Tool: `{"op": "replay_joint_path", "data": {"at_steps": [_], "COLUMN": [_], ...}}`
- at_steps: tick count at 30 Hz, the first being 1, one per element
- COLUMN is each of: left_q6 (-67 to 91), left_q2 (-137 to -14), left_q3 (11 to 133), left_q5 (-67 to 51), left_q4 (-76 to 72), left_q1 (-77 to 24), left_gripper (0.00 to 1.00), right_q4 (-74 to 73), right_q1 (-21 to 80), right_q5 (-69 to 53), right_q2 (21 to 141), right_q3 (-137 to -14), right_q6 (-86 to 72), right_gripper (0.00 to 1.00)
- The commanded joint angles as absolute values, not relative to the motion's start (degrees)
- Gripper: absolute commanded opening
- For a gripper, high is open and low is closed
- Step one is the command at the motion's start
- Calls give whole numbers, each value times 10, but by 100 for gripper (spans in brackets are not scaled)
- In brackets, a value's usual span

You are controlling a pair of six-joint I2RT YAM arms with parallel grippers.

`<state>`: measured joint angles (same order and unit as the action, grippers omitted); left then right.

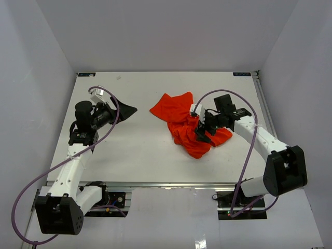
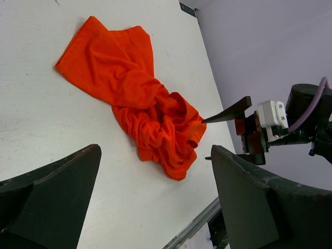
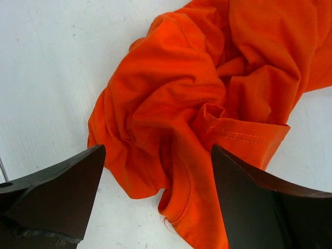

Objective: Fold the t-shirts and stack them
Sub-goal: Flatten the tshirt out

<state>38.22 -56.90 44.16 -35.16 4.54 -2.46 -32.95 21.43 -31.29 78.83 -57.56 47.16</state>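
**Step in hand (judged).** Opening stage. The shirt (image 1: 181,122) was crumpled, with no fold made, so it had first to be spread flat. The next move called for a pinch on an outer edge or corner, one layer only, and a lift to shake the bunching out.

**Left gripper** (image 1: 126,110). Left of centre on the table (image 1: 129,155), raised, pointing right toward the cloth. Its fingers were spread wide and held nothing. The shirt lay well apart from them, to the right and farther off; its own camera showed bare table between the fingers.

**Shirt.** One piece, orange-red, right of centre. A flatter lobe reached far-left and a bunched mass lay near-right. It rested on the table.

**Right gripper** (image 1: 203,134). Over the near-right, bunched part of the shirt. Its fingers were parted wide and clamped nothing. In its own camera the folds filled the gap between the fingers, with a stitched hem (image 3: 244,136) just ahead of the right-hand finger. Whether the fingertips touched the cloth could not be told.
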Motion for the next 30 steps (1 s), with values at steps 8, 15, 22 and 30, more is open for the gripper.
{"op": "replay_joint_path", "data": {"at_steps": [8, 15, 22, 30], "left_q6": [387, 386, 379, 379], "left_q2": [-564, -574, -588, -593], "left_q3": [436, 428, 435, 432], "left_q5": [-359, -361, -365, -365], "left_q4": [48, 42, 41, 36], "left_q1": [-24, -24, -24, -24], "left_gripper": [98, 98, 98, 98], "right_q4": [-345, -515, -466, -438], "right_q1": [200, 159, 162, 196], "right_q5": [-361, -445, -410, -376], "right_q2": [818, 866, 914, 938], "right_q3": [-633, -645, -684, -669], "right_q6": [559, 875, 845, 829], "right_gripper": [85, 74, 70, 64]}}
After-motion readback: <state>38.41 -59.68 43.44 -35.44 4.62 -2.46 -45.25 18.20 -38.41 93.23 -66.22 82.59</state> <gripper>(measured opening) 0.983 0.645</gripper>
